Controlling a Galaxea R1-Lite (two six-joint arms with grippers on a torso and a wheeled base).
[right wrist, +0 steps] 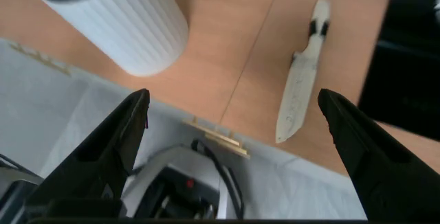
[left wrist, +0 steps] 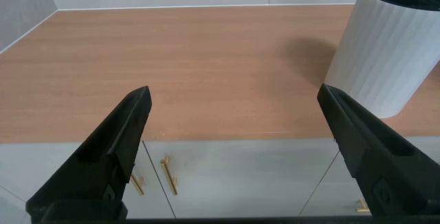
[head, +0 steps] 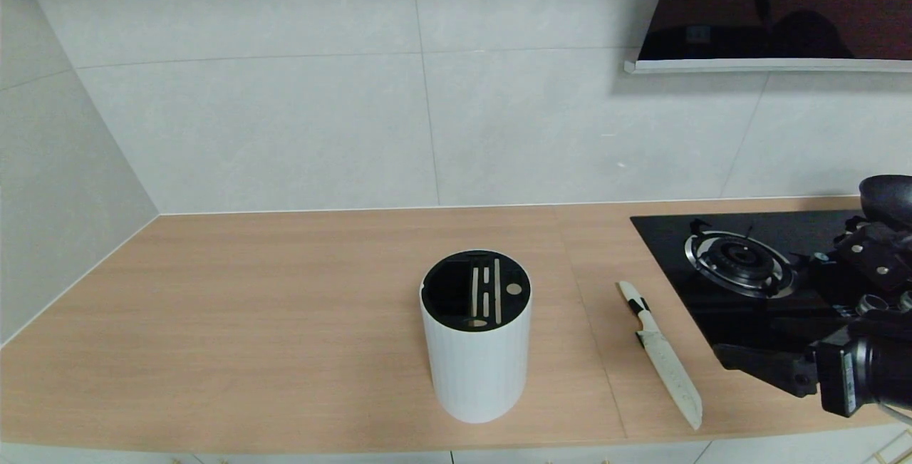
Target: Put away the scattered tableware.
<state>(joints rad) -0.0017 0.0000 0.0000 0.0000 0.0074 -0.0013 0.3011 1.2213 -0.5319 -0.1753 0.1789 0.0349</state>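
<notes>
Counter [head: 285,293] first: open wood runs wide beyond my left claw [left wrist: 232,93], which gapes wide just off the front edge. The white knife holder [head: 476,350] stands upright ahead of it, well apart from my right claw [right wrist: 232,95], also spread wide. The knife [head: 659,353] lies flat between that claw and the holder, tip near the edge. My worry is that a clumsy nudge sends it over, or against the hob [head: 684,232] alongside.
</notes>
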